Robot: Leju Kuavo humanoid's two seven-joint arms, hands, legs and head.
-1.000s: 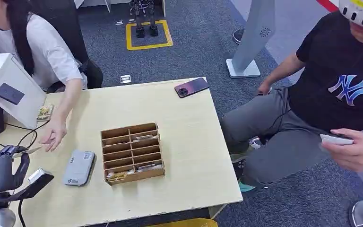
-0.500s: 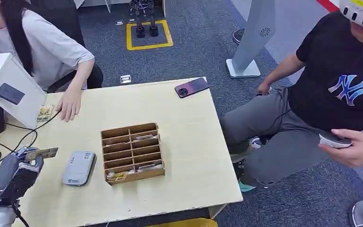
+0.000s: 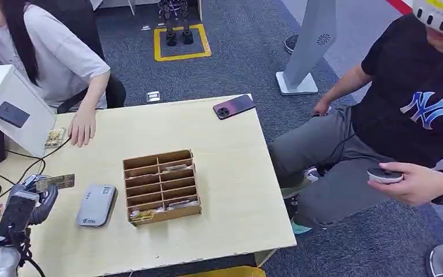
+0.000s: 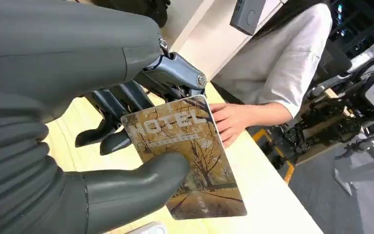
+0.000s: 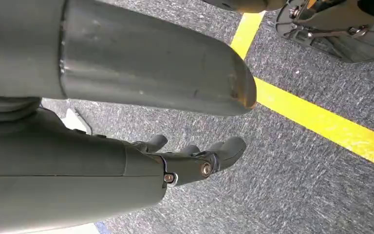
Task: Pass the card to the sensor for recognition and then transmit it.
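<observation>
The pale wooden table (image 3: 231,173) fills the middle and lower left of the head view. At the left edge stands a slanted white box (image 3: 17,98) with a dark reader pad (image 3: 11,114) on its face. Near the table's centre sits a wooden divider tray (image 3: 161,186) with two columns of slots; several slots hold cards lying flat, the rest look bare, and the front left slot holds a yellowish card. Just left of the tray lies the grey sensor (image 3: 96,205). A dark phone (image 3: 234,106) lies at the table's upper right corner. A person's hand (image 3: 82,127) rests on the table at upper left.

At lower left, the left hand (image 3: 26,199) pinches the card (image 3: 55,182) between thumb and fingers (image 4: 112,105), held above the table left of the sensor; it reads "HOTEL". The right hand (image 5: 195,158) hangs over carpet, fingers slightly curled, apart, holding nothing.
</observation>
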